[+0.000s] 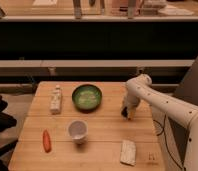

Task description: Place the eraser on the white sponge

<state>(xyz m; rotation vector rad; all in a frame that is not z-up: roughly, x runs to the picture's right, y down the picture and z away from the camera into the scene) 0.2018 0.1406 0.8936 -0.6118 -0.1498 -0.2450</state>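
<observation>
My gripper [127, 113] is down at the table top on the right side, right of the green bowl. A small dark shape at its tip looks like the black eraser [124, 113]; most of it is hidden by the gripper. The white sponge [127, 152], an off-white speckled pad, lies flat near the table's front edge, well in front of the gripper and apart from it.
A green bowl [87, 96] sits at the table's middle back. A white labelled bottle-like object [55, 99] lies at the left, a white cup [77, 131] stands in the middle front, and an orange carrot [46, 140] lies at the front left. The wooden table's [104, 130] right edge is close to my arm.
</observation>
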